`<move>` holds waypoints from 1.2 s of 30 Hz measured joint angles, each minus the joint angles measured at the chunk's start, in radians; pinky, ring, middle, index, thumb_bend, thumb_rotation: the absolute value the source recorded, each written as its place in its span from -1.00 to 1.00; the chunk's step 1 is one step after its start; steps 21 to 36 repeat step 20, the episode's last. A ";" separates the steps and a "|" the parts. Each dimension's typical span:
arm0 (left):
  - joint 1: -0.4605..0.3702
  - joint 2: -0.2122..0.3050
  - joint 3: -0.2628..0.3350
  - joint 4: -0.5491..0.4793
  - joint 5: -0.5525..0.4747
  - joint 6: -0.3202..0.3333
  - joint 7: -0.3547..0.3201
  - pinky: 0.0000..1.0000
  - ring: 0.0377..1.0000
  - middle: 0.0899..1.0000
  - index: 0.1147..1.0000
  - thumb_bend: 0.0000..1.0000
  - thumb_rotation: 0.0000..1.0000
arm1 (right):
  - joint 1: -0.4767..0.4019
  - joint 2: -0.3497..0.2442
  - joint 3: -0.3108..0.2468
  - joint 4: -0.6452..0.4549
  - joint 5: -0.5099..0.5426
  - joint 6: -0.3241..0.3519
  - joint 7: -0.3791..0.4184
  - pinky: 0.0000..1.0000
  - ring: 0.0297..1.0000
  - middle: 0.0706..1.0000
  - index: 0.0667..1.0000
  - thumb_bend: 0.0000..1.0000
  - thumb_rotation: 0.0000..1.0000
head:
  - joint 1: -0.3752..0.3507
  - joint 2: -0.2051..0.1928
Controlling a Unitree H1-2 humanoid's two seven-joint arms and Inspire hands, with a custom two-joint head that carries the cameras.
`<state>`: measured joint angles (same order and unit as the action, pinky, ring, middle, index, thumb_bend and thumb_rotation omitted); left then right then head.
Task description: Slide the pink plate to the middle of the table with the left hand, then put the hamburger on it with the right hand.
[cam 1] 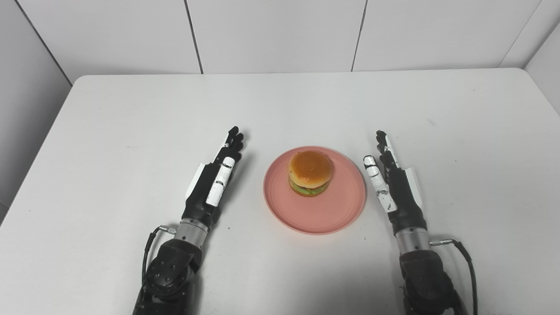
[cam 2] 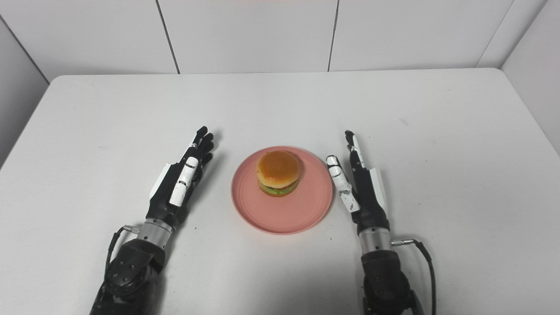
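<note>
Pink plate (cam 1: 326, 214) sits flat near the middle of the white table (cam 1: 109, 131), a bit toward the robot's side, round, with a raised rim. Hamburger (cam 1: 309, 173) stands upright on the plate, on its far half, not centred; bare pink surface shows in front of it and to both sides. Bun top is glossy orange-brown, with a green lettuce edge and a dark layer visible under it, and the bottom bun is touching the plate. Left hand (cam 1: 214, 181) lies to the left of the plate, apart from the rim, fingers (cam 1: 234, 140) stretched out straight and pointing away from the robot, angled slightly toward the centre, holding nothing, so spread flat and empty. Thumb with white cover lies along the inner side. Right hand (cam 1: 393, 183) mirrors it on the right of the plate, just beside the rim; cannot tell if the thumb side touches the rim, looks like a thin gap. Its fingers (cam 1: 383, 142) are also extended and empty, palm turned inward toward the plate. Both forearms enter from the bottom edge, with a black cable (cam 1: 468, 262) looping off the right wrist and another at the left wrist. Pale panelled wall (cam 1: 280, 35) runs behind the table's far edge.
</note>
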<state>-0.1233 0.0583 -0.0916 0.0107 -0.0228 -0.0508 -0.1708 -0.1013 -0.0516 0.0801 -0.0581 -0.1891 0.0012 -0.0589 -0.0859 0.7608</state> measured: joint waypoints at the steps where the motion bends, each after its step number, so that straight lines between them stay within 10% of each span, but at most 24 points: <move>1: 0.003 0.000 0.000 -0.002 0.004 -0.001 0.000 1.00 1.00 1.00 1.00 -0.20 1.00 | -0.008 -0.013 -0.002 0.007 0.022 -0.003 0.016 0.91 0.94 0.93 0.88 -0.64 1.00 | 0.000 0.000; 36: 0.029 -0.006 -0.001 -0.020 -0.019 -0.010 -0.005 1.00 1.00 1.00 1.00 -0.23 1.00 | -0.025 -0.067 -0.010 -0.022 0.120 0.060 0.131 0.89 0.90 0.87 0.81 -0.84 1.00 | 0.003 0.012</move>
